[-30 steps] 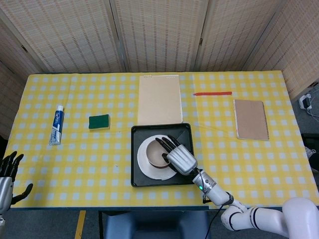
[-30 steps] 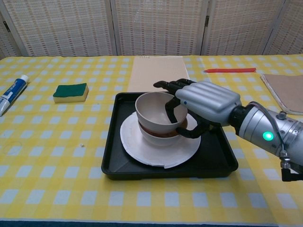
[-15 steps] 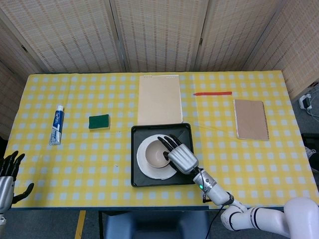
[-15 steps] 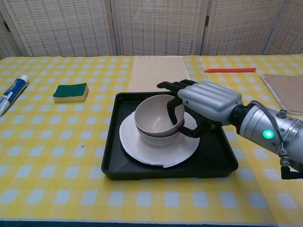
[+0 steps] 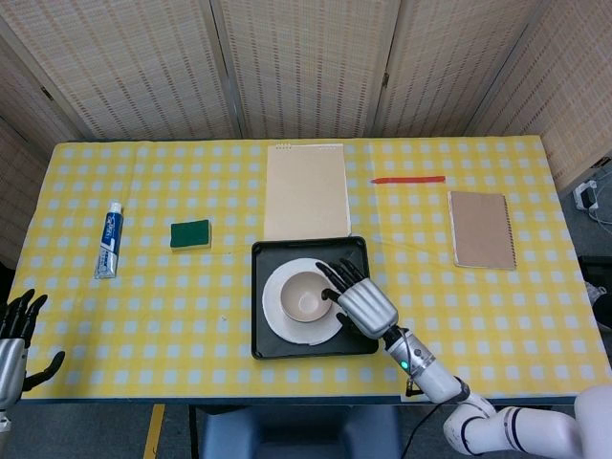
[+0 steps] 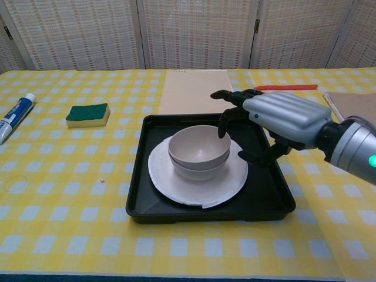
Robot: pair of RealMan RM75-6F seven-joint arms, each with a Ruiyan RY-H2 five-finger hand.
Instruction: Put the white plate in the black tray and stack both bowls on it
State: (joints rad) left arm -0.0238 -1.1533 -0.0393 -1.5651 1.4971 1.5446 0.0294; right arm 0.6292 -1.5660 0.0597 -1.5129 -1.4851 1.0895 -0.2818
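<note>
While the upper bowl point(image 6: 199, 148) had been gripped at its rim by the right robot hand point(image 6: 276, 120) a second earlier and hung slightly proud of the one beneath, it now sat nested squarely in the lower bowl point(image 6: 198, 171), and the fingers had let go and drawn back to the right, spread apart with nothing in them, hovering over the right part of the black tray point(image 6: 267, 194). To my eye that meant the stacking was done: the white plate point(image 6: 226, 182) lay flat inside the tray on the yellow checked surface point(image 6: 70, 176), both bowls rested at its middle, and only the retreat of the arm seemed left. The bowls were a pale beige, upright, mouths open upward, the top one's rim level and sitting a little above the other's. The plate showed a small nick or fold at its near edge. The left robot hand point(image 5: 17, 325) hung off the near left corner of the surface, fingers spread and holding nothing. A green sponge point(image 6: 88, 114) and a toothpaste tube point(image 6: 16, 114) lay well apart to the left.
</note>
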